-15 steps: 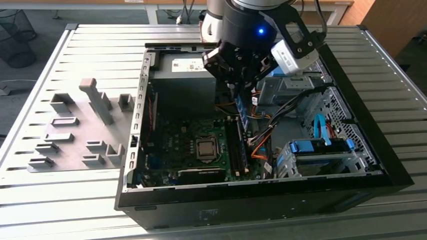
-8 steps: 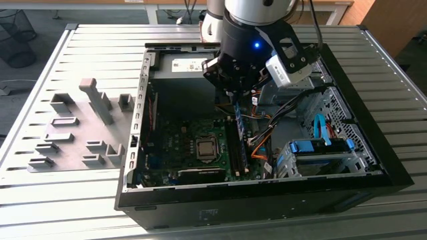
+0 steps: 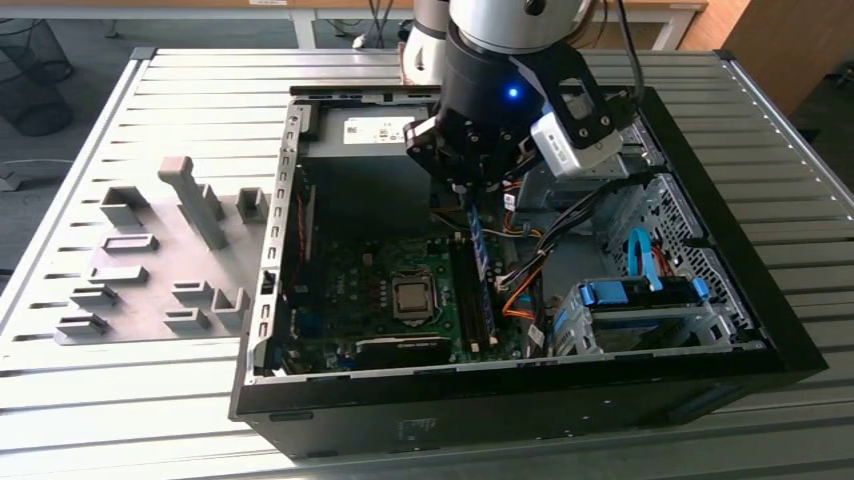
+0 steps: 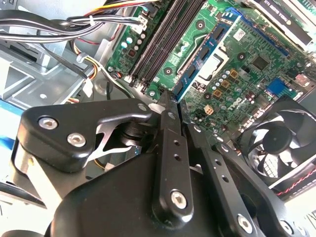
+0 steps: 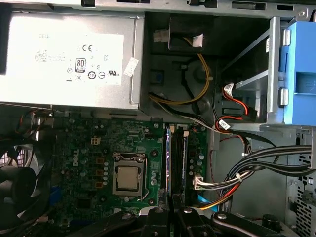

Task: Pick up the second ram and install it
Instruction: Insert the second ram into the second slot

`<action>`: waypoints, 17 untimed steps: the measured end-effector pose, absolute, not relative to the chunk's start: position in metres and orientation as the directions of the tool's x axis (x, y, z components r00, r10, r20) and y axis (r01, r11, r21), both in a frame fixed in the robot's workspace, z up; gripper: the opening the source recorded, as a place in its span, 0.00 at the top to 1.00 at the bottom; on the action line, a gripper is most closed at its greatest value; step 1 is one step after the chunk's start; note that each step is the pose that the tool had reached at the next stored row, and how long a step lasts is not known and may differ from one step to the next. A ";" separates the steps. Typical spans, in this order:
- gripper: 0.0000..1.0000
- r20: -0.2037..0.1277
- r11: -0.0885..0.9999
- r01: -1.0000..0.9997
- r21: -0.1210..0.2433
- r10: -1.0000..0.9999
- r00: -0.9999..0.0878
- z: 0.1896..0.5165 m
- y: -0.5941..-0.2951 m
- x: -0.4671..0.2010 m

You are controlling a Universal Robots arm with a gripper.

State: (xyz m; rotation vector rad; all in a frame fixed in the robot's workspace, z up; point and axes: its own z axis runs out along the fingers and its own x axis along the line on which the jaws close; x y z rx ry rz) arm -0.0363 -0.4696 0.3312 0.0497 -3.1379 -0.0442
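Green-blue second ram [image 4: 203,55] clamped edge-on between jaws — above motherboard slots [image 4: 165,37]

A pale grey ribbed tabletop [image 3: 160,90] fills the exterior view. An open black computer case [image 3: 534,400] lies on its side on it. Just beside the case, toward the exterior view's left, a flat grey fixture plate [image 3: 147,270] with raised blocks rests on the tabletop.
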 end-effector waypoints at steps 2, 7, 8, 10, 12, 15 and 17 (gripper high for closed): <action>0.86 0.003 0.999 -0.032 0.028 -0.032 -0.999 0.330 -0.470 -0.036; 0.86 0.003 0.999 -0.032 0.028 -0.032 -0.999 0.330 -0.470 -0.036; 0.86 0.003 0.999 -0.032 0.028 -0.032 -0.999 0.330 -0.470 -0.036; 0.86 0.003 0.999 -0.031 0.028 -0.032 -1.000 0.330 -0.470 -0.036; 0.86 0.003 0.999 -0.029 0.028 -0.029 -1.000 0.330 -0.470 -0.036; 0.86 0.002 0.999 -0.016 0.029 -0.016 -1.000 0.329 -0.470 -0.036; 0.86 0.002 0.999 -0.014 0.028 -0.015 -1.000 0.328 -0.470 -0.036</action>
